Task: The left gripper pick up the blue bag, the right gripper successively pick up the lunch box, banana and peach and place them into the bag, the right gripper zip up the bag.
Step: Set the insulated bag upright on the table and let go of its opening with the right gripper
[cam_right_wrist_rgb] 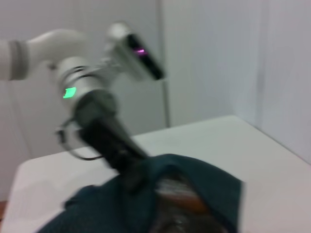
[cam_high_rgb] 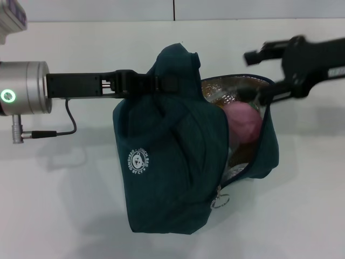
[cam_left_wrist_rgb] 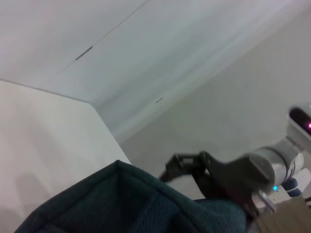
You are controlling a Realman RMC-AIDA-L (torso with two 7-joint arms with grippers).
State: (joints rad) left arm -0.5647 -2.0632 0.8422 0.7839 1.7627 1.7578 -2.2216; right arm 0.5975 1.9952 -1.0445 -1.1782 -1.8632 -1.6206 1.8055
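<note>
Hanging above the middle of the white bench, one blue bag is held up by the left tool, whose fingers are closed on the fabric at the bag's top. The bag's mouth faces the robot's right and gapes open, showing silver lining.

Inside that opening sits one peach, pink and round, near the top of the mouth. Brownish reflections lie behind it in the foil. Neither the lunch box nor the banana can be made out here; none lies on the visible bench, so they are probably already packed, though that is a judgement.

One right tool hovers just past the bag's open rim, toward the far right of the bench. It holds nothing visible, and its fingers are spread wide.

One metal zipper pull dangles at the lower end of the opening. The zip is not yet closed, so the zipping step appears to be what remains.
</note>
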